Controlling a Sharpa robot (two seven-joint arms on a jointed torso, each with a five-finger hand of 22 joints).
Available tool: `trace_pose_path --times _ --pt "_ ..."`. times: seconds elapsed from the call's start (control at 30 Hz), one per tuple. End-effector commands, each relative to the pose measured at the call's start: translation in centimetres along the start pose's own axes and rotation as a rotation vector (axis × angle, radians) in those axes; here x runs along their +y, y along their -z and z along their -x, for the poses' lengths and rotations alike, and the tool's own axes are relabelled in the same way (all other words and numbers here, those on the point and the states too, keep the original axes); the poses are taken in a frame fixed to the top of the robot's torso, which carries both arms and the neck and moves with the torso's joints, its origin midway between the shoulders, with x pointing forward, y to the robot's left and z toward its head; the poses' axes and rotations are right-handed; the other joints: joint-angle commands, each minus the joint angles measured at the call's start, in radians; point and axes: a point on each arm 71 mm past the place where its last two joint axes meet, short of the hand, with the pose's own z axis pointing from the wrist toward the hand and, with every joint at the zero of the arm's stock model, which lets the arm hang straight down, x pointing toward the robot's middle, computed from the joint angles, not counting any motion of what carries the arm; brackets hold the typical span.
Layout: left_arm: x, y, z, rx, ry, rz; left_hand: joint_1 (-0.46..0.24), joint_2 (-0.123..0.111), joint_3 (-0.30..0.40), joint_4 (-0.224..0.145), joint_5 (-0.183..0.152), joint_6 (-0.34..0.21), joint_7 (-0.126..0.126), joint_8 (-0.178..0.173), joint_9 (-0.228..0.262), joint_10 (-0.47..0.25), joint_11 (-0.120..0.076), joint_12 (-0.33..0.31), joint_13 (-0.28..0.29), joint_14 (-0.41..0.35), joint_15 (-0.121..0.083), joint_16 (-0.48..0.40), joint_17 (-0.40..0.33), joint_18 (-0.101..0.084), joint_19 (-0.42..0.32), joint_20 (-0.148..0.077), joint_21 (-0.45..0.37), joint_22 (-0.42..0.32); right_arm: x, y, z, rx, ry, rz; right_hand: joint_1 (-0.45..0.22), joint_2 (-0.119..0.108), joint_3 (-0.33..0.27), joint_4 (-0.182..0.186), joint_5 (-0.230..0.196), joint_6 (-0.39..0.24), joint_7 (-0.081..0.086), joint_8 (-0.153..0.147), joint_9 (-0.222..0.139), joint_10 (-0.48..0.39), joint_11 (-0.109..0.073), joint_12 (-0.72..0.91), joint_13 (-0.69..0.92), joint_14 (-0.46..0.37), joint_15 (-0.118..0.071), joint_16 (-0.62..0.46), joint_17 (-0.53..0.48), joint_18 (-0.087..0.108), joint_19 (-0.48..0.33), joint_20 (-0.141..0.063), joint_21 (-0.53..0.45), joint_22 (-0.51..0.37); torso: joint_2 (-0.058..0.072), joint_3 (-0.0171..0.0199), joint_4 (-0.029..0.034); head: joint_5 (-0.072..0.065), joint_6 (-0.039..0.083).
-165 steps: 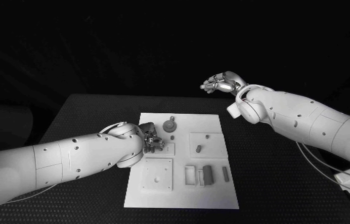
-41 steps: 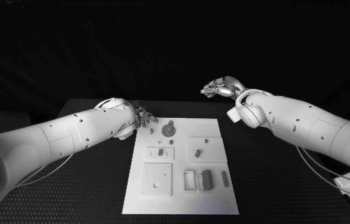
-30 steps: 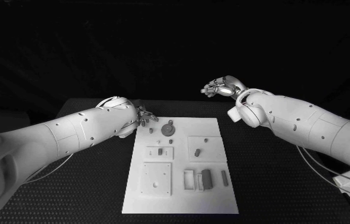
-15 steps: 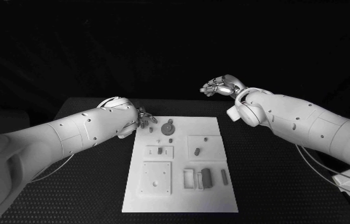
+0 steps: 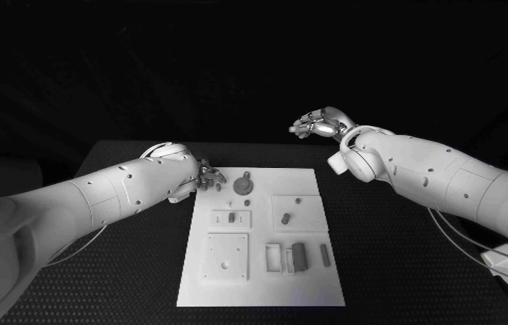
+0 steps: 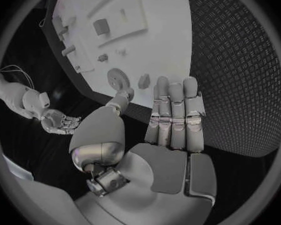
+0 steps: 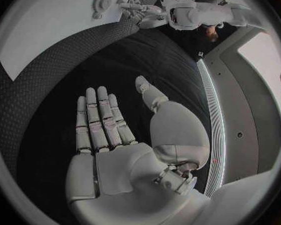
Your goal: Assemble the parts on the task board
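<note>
White board [image 5: 265,266]: lies mid-table, grey parts on it; a bar [image 5: 301,256] stands in a near slot, a round disc [image 5: 244,186] sits near the far edge.
Left hand [image 5: 208,176]: over the board's far left corner, fingers partly curled, side by side, holding nothing.
Right hand [image 5: 320,125]: raised beyond the table's far edge, fingers extended, empty.

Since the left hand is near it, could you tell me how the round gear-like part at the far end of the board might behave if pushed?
The round part lies flat on the task board, so it would probably slide, not roll. It looks small and rigid, likely light. The left hand might skid it easily.
</note>
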Motion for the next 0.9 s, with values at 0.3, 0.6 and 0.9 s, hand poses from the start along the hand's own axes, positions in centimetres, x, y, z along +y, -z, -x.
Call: trace_pose_path --times 0.3,0.6,0.9 --pt "-0.15 -0.15 -0.53 0.039 -0.007 -0.017 0.005 0.023 0.001 -0.02 0.008 0.011 -0.002 0.004 -0.003 0.016 -0.001 -0.013 -0.003 -0.005 -0.003 0.013 -0.006 0.017 -0.009 0.002 0.009 0.025 0.07 0.0 -0.11 0.011 -0.005 0.003 -0.001 0.006 -0.006 0.0 0.001 -0.008 0.011 0.006 -0.001 0.007 0.003 -0.004 -0.002 -0.001 0.007 -0.006 0.002 -0.015 -0.006 0.001 -0.004 0.002 0.0 0.0004 -0.0002 -0.002 -0.003" --pt "-0.3 -0.15 -0.62 0.047 0.009 -0.027 0.014 0.045 0.005 -0.044 0.011 0.014 -0.002 0.002 -0.007 0.022 -0.001 -0.023 -0.005 -0.008 -0.003 0.021 -0.014 0.017 -0.013 0.003 0.017 0.024 0.1 0.0 -0.16 0.013 -0.005 0.004 -0.001 0.006 -0.006 0.0 0.001 -0.008 0.011 0.006 -0.002 0.007 0.003 -0.003 -0.003 -0.001 0.007 -0.007 0.002 -0.015 -0.006 0.001 -0.005 0.002 -0.001 0.0007 0.0015 -0.003 -0.006" --pt "-0.27 -0.15 -0.65 0.055 0.018 -0.03 0.049 0.079 0.027 -0.093 0.011 0.017 -0.002 0.001 -0.011 0.03 0.0 -0.037 -0.005 -0.012 -0.001 0.033 -0.03 0.016 -0.017 0.004 0.026 0.023 0.1 -0.01 -0.18 0.014 -0.006 0.004 -0.001 0.006 -0.007 0.0 0.001 -0.008 0.012 0.006 -0.002 0.007 0.003 -0.003 -0.004 -0.001 0.007 -0.007 0.003 -0.015 -0.006 0.001 -0.005 0.003 -0.001 0.0006 0.0005 -0.002 -0.007"
